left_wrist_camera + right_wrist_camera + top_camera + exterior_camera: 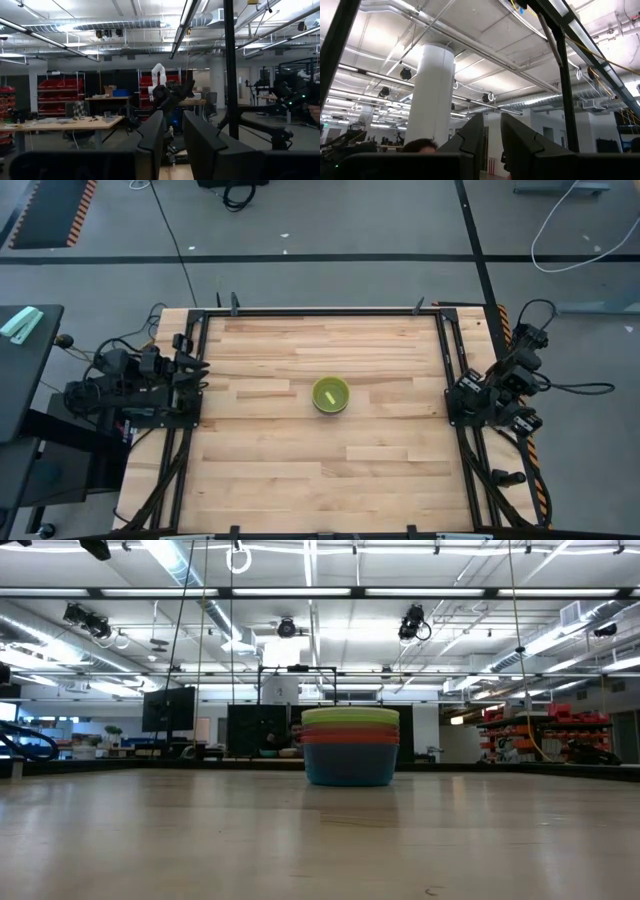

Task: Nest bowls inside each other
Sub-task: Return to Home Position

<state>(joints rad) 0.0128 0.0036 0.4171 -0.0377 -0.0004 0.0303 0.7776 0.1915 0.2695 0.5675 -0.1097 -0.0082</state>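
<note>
The bowls stand nested in one stack (331,395) at the middle of the wooden table, its bottom bowl resting on the tabletop. In the low view the stack (350,747) shows a yellow-green rim on top, then green, orange and pink-red rims, with a blue bowl (350,768) at the bottom. My left gripper (173,116) is drawn back at the table's left edge (195,366), tipped a little upward, open and empty. My right gripper (491,120) is drawn back at the right edge (462,392), pointing up toward the ceiling, open and empty. Both are far from the stack.
A black metal frame (330,311) runs round the table's edges. Cables hang by both arm bases (540,385). The top of a person's head (420,146) shows beyond the table. Bare wood (300,470) lies all round the stack.
</note>
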